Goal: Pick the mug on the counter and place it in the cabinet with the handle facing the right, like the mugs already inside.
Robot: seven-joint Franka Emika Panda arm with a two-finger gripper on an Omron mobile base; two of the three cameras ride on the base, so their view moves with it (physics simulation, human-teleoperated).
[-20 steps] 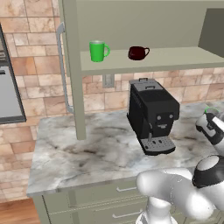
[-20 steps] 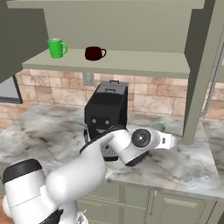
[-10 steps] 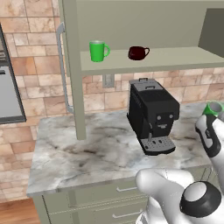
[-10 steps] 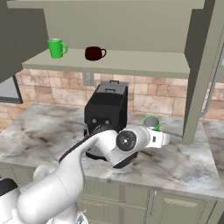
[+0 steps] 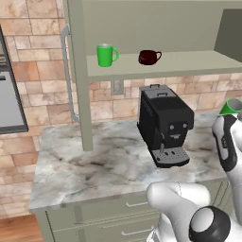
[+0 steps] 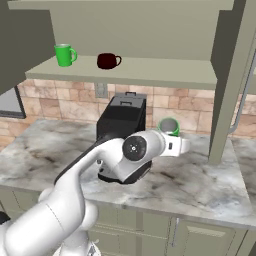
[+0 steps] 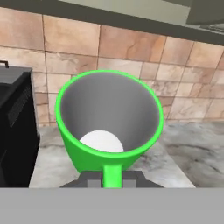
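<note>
Mug sits right in front of our gripper, mouth tilted toward the hand camera, its green loop handle pointing straight back at us between the fingertips. Our claw looks clenched on that mug at the handle side, though the fingers are mostly hidden, so the exact contact is a guess. In the right base view the mug hangs above the marbled counter, beside the black coffee machine.

From the claw, the cabinet shelf lies up and to the left, where the lime-green mug and the dark red mug stand. The coming move turns on rolling the handle round to the right.

Against half a second ago, the mug has risen further off the counter, and our wrist has climbed with it.
</note>
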